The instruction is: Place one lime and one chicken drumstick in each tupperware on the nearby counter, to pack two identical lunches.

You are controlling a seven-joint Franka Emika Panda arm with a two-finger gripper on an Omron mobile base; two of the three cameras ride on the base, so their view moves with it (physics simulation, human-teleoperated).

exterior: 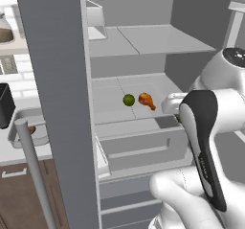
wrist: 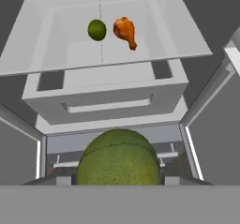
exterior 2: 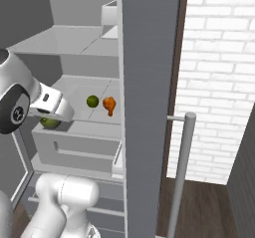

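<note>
A lime [wrist: 118, 158] fills the bottom of the hand view, and my gripper [exterior 2: 54, 118] is shut on this lime [exterior 2: 48, 124] just in front of the open fridge's drawer. On the fridge shelf behind it lie a second lime [exterior: 128, 99] [exterior 2: 92, 101] [wrist: 96, 30] and a chicken drumstick [exterior: 147, 100] [exterior 2: 109, 104] [wrist: 125, 31], side by side and apart. At the left, a pale-grey tupperware [exterior: 19, 139] rests on the counter [exterior: 19, 154], partly hidden by the fridge door; a small orange-brown bit [exterior: 31, 130] shows inside it.
The open fridge door [exterior: 57, 103] [exterior 2: 147, 107] with its long bar handle [exterior: 33, 170] [exterior 2: 182, 172] stands between the fridge and the counter. A grey drawer [wrist: 103, 94] sits under the shelf. A dark box [exterior: 4, 106] stands on the counter. A white brick wall [exterior 2: 219, 82] is at the right.
</note>
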